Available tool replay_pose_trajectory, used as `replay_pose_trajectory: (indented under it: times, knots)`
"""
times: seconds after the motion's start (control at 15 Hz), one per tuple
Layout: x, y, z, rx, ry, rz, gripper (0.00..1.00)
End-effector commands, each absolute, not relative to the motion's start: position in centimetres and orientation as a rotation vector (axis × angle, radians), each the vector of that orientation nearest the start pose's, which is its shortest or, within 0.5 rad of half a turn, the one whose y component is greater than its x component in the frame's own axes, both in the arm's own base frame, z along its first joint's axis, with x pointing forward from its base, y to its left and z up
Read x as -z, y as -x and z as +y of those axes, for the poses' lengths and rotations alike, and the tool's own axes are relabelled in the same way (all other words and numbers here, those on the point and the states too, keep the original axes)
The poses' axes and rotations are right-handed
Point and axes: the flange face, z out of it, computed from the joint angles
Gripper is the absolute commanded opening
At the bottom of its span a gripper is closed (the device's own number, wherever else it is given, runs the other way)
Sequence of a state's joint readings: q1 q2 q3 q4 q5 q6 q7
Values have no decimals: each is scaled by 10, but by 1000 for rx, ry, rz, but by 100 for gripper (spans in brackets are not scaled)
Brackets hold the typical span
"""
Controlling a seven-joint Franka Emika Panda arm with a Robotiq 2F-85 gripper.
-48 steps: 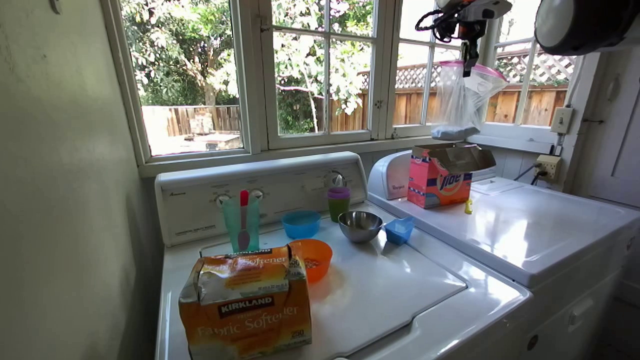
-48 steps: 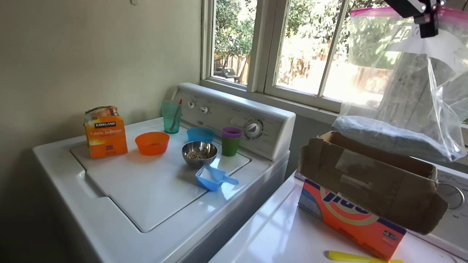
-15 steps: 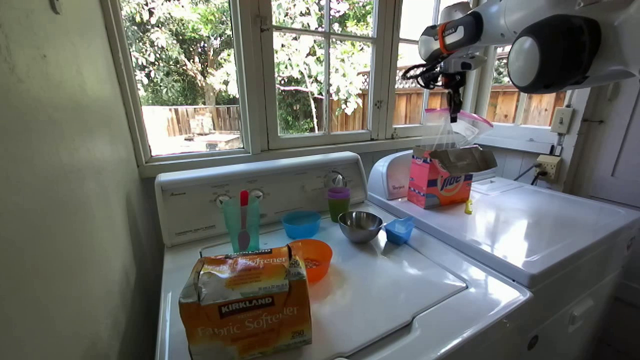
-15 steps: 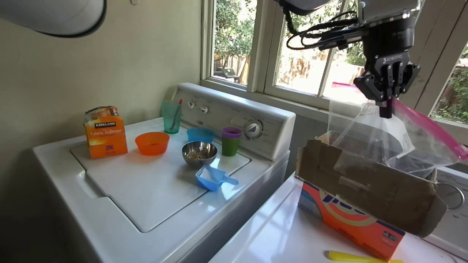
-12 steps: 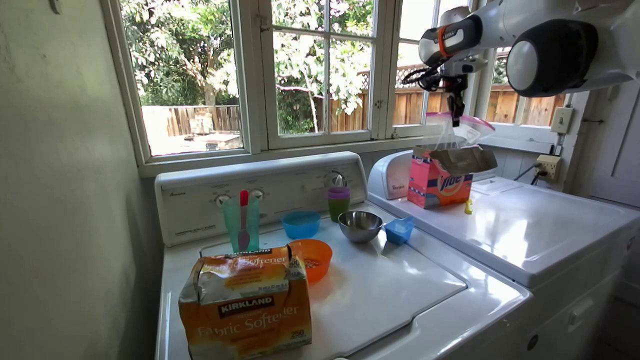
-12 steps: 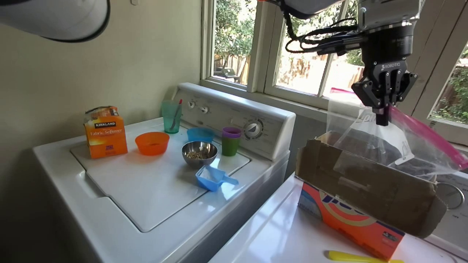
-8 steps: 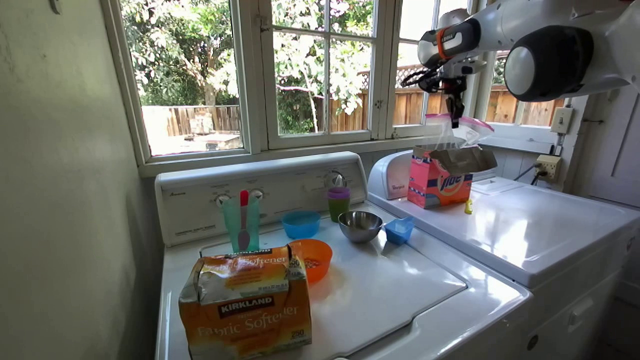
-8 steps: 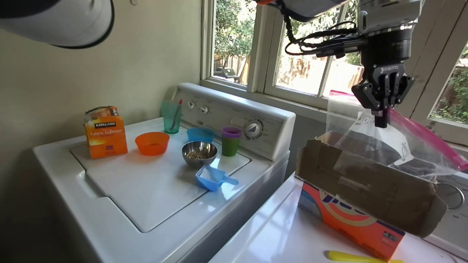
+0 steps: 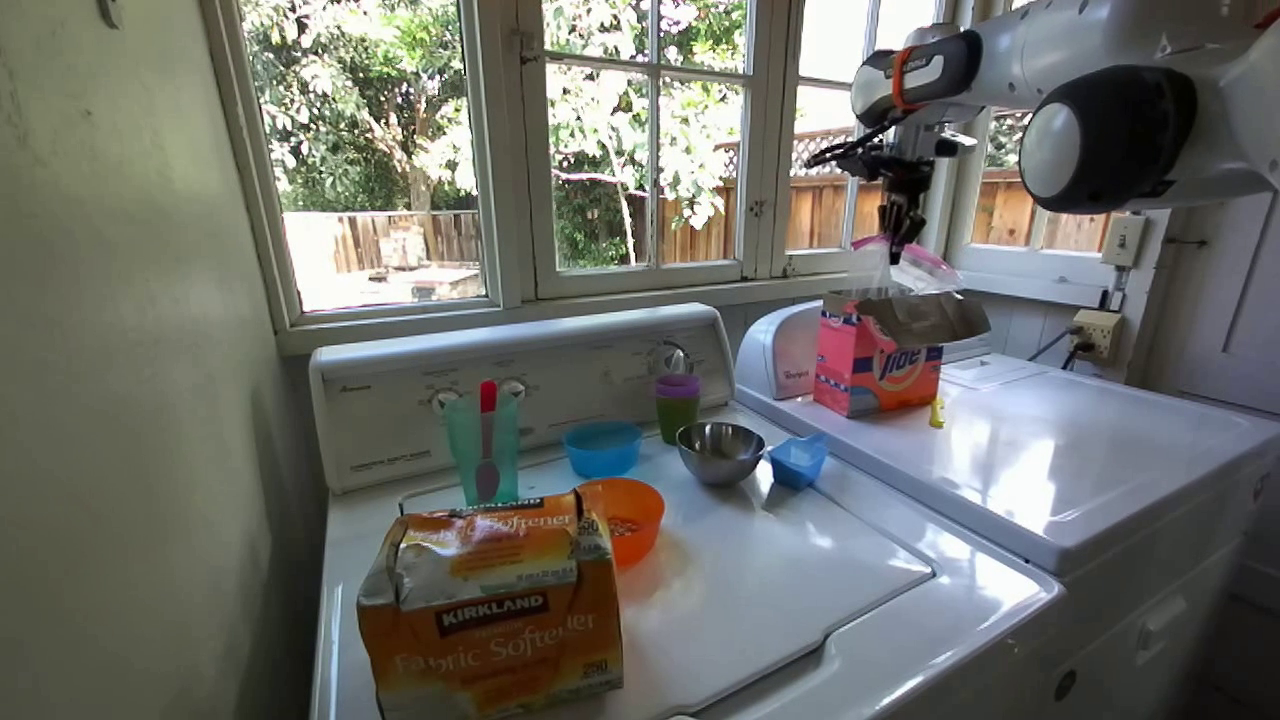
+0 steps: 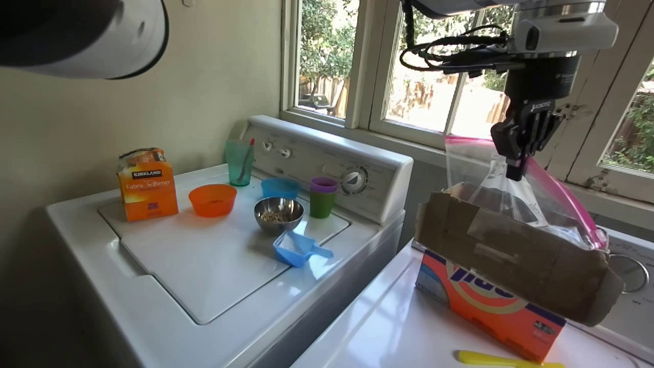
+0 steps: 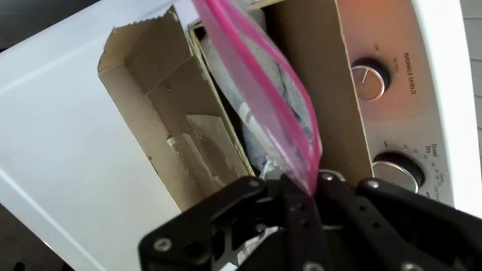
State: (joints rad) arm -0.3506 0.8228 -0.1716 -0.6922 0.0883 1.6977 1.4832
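Over the Tide box, my hand clamps a pink-rimmed zipper bag, which, being slack, could snag on the cardboard flap.

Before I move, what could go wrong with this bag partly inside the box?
1. The gripper pinches the bag at one spot near its pink rim, so it might slip under load.
2. The ragged flap of the Tide box could catch the bag during a lift.
3. A yellow object lies by the box; a nudge could shift both.
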Motion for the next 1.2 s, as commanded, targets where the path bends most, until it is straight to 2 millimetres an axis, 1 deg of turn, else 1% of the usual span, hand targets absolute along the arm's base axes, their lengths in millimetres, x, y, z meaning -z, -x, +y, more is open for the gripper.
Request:
replay_pose_trajectory:
  times: [0.0, 0.07, 0.13, 0.2, 0.33, 0.53, 0.6, 0.67, 0.93, 1.13]
  knots:
    - [-505, -702, -323, 277, 1736, 2525, 2]
    - [-504, -702, -323, 274, 1740, 2519, 0]
    - [-500, -702, -326, 281, 1735, 2545, 0]
    - [-491, -704, -329, 283, 1750, 2556, 0]
    - [-465, -708, -334, 295, 1750, 2626, 0]
    - [-419, -713, -335, 187, 1839, 2615, 0]
    - [-409, -715, -334, 171, 1859, 2617, 0]
    - [-403, -715, -334, 164, 1868, 2624, 0]
    - [-421, -719, -327, 234, 1913, 2599, 0]
    - [-440, -721, -317, 270, 1923, 2566, 0]
